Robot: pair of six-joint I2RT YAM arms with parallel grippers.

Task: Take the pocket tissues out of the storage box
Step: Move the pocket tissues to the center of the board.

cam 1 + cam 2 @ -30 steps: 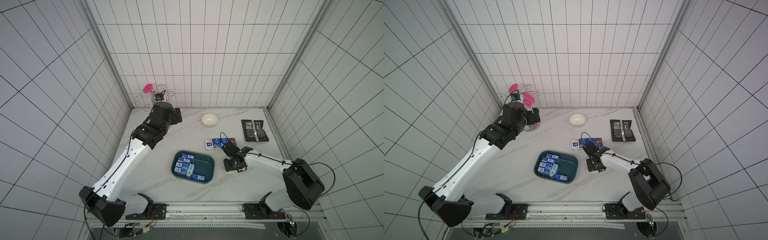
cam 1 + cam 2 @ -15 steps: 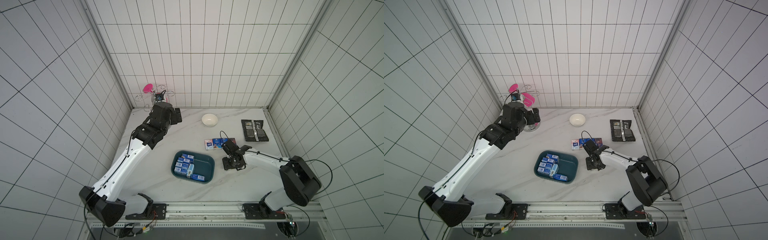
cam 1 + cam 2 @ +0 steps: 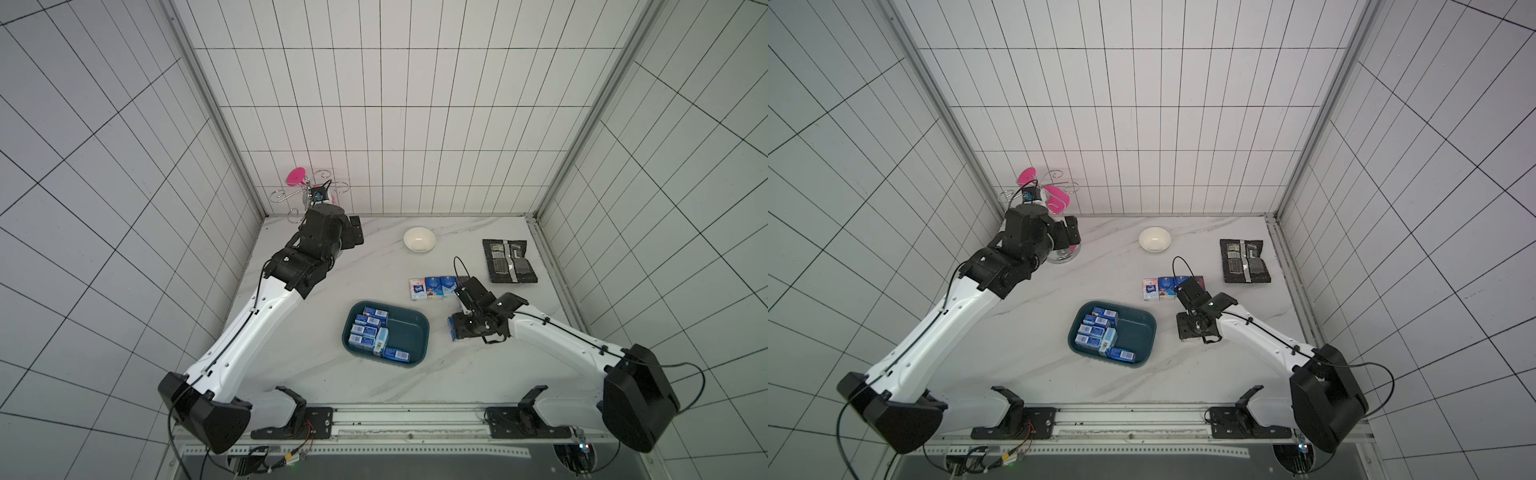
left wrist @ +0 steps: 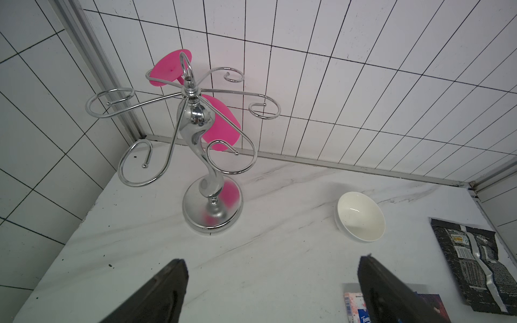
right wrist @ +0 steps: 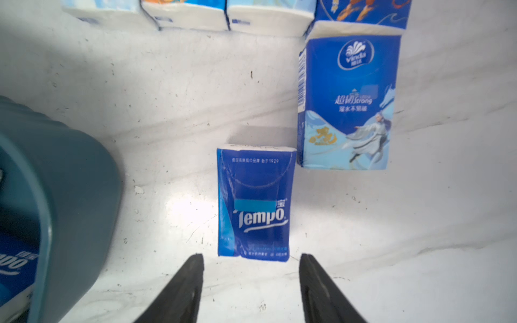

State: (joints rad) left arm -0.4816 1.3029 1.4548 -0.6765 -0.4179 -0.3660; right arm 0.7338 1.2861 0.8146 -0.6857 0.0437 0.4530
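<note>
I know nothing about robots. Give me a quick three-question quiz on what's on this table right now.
1. Yes or no: are packs left in the box?
2. Fill in: the right gripper is ___ (open/shut).
3. The Tempo pack lies: A on the table, B in the box, C in the gripper.
Key: 1 yes; 2 open; 3 A.

Both top views look down from high above the front rail on the whole marble table, nearly alike. The left wrist camera faces out past the left gripper to the chrome glass rack and white bowl ahead, both shared with the top views. The right wrist camera sits close over the table, the Tempo pack just ahead of the right gripper.
</note>
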